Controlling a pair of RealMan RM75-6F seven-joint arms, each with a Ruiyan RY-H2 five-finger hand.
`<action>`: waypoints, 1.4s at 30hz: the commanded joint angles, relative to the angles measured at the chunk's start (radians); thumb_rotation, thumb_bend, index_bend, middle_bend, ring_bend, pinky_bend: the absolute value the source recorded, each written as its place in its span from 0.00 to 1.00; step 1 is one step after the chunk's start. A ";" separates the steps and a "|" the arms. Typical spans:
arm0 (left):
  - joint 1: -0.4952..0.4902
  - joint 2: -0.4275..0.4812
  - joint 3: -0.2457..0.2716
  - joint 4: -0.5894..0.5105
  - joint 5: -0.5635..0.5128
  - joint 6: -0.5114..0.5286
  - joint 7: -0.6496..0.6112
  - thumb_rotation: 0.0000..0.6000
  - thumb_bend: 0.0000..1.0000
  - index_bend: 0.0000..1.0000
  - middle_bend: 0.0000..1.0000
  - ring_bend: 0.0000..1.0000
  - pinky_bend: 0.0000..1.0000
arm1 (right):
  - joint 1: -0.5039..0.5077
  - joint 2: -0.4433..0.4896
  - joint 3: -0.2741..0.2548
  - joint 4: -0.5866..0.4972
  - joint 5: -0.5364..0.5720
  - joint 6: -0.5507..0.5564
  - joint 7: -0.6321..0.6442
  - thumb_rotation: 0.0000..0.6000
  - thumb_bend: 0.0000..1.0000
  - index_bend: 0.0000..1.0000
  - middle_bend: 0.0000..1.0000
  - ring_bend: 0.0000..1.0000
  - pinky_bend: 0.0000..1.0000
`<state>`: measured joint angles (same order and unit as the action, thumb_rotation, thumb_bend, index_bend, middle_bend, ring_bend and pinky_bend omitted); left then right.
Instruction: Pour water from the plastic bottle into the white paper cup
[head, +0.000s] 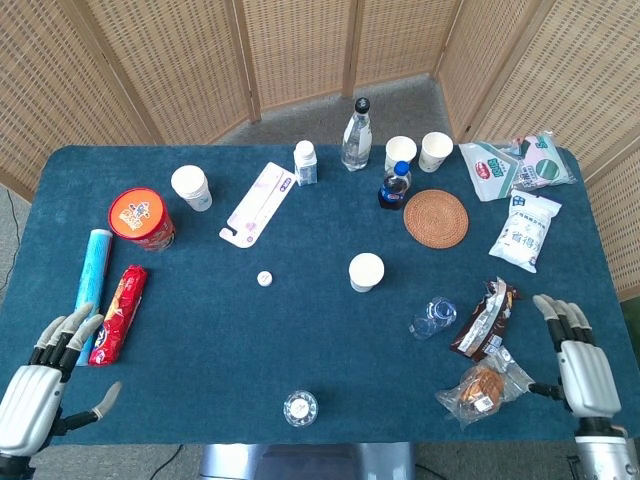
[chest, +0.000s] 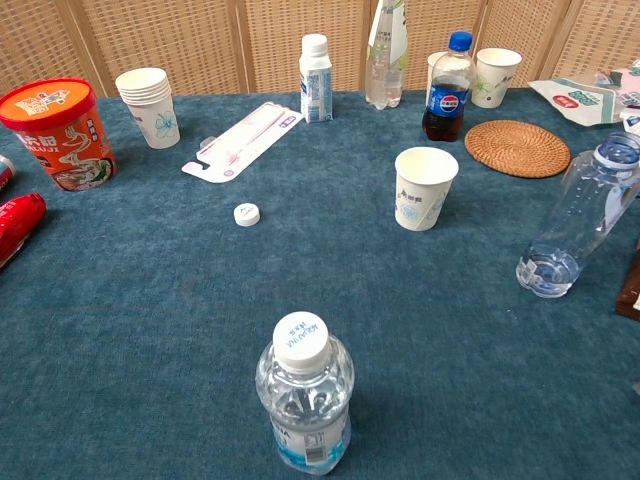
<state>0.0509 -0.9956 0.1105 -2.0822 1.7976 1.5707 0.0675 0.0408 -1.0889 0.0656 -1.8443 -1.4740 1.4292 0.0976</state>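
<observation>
A clear plastic water bottle (head: 300, 408) (chest: 302, 396) with a white cap on stands upright at the table's near edge, centre. The white paper cup (head: 366, 272) (chest: 425, 188) stands alone mid-table, beyond the bottle and to its right. My left hand (head: 42, 388) is at the near left corner, palm down, fingers spread, holding nothing. My right hand (head: 578, 365) is at the near right corner, also spread and empty. Both hands are far from the bottle and cup. Neither hand shows in the chest view.
An uncapped, nearly empty bottle (head: 433, 316) (chest: 580, 216) stands right of the cup. Snack packets (head: 485, 385) lie near my right hand; a red packet (head: 119, 312) and blue tube (head: 91, 276) near my left. A loose cap (head: 264, 278), cola bottle (head: 394, 186), coaster (head: 436, 217), more cups behind.
</observation>
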 joint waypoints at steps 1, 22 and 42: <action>-0.010 0.008 -0.001 -0.005 0.003 -0.011 -0.010 0.74 0.39 0.05 0.01 0.00 0.00 | 0.055 -0.015 0.016 0.059 -0.010 -0.079 0.188 1.00 0.14 0.00 0.00 0.00 0.00; -0.039 0.030 -0.021 -0.049 0.025 -0.021 -0.008 0.74 0.39 0.05 0.01 0.00 0.00 | 0.208 -0.116 0.048 0.282 -0.016 -0.253 0.802 1.00 0.17 0.00 0.00 0.00 0.00; -0.031 0.036 -0.020 -0.035 0.009 -0.002 -0.028 0.74 0.39 0.05 0.01 0.00 0.00 | 0.266 -0.224 -0.011 0.394 -0.058 -0.308 0.954 1.00 0.22 0.00 0.00 0.00 0.00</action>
<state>0.0202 -0.9599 0.0906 -2.1174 1.8062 1.5682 0.0402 0.3026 -1.3094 0.0560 -1.4538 -1.5325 1.1249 1.0482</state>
